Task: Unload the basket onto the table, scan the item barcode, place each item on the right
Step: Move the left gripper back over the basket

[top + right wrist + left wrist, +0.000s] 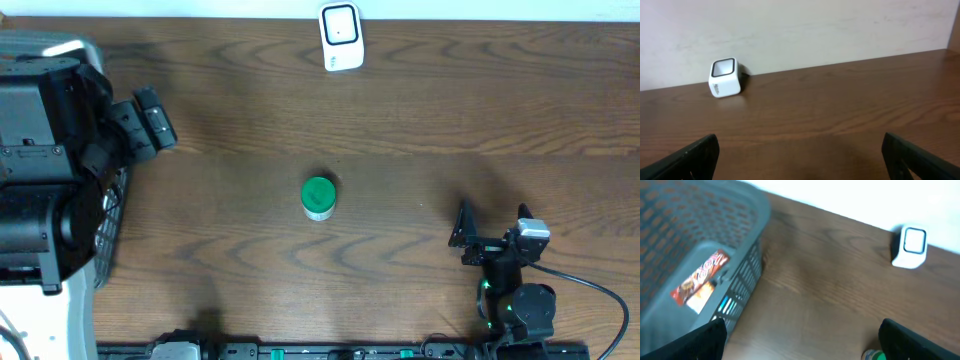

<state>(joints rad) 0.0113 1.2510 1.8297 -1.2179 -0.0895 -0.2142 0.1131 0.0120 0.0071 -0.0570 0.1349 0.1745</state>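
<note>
The item, a small round container with a green top [318,196], stands alone in the middle of the wooden table; its edge shows at the bottom of the left wrist view [874,355]. The white barcode scanner [341,37] sits at the table's far edge, also seen from both wrists [910,247] [725,78]. My left gripper [157,118] hovers open at the left, well away from the item, with nothing between its fingers [704,341]. Near the front right, my right gripper [493,222] is open and empty, pointing toward the far wall [800,162].
A grey mesh basket [747,275] stands at the table's left edge, partly under my left arm [108,225]. Inside it lies a red and orange snack packet [700,280]. A pale wall [815,30] runs behind the scanner.
</note>
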